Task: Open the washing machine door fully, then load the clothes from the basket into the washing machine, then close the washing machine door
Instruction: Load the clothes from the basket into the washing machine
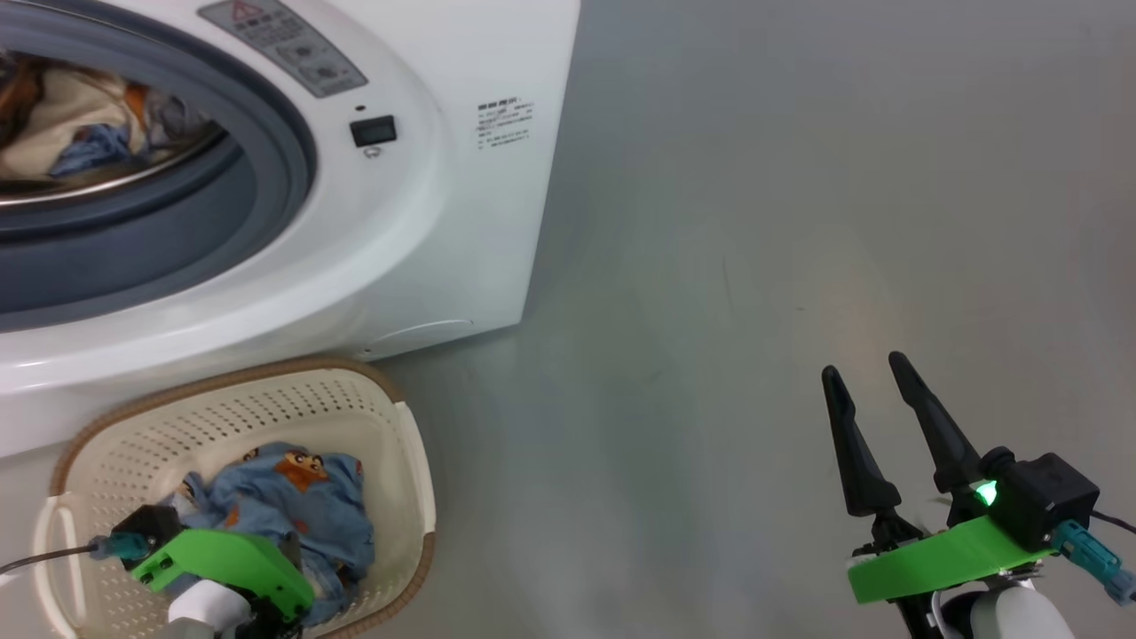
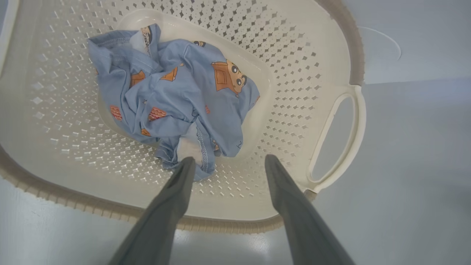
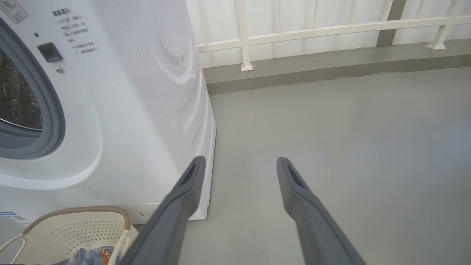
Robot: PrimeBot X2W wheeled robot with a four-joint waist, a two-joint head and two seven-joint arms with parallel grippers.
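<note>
The blue cloth with orange cartoon prints lies crumpled on the bottom of the basket, the one piece I can see there. The left gripper hangs just above it, fingers spread wide with nothing between them. In its wrist view the tip at 7 o'clock sits over the cloth's near hem and the other over bare perforated wall, so it seems lined up to straddle a fold and pinch.

In the head view the basket sits at 7 o'clock, tight against the front of the washing machine at 10 o'clock, likely to keep each carry short. Inside the drum, behind the grey gasket, lies cream-yellow cloth; the mouth is uncovered. The right gripper at 4 o'clock, fingers apart and empty, waits over bare floor, well clear of the left arm's path.
</note>
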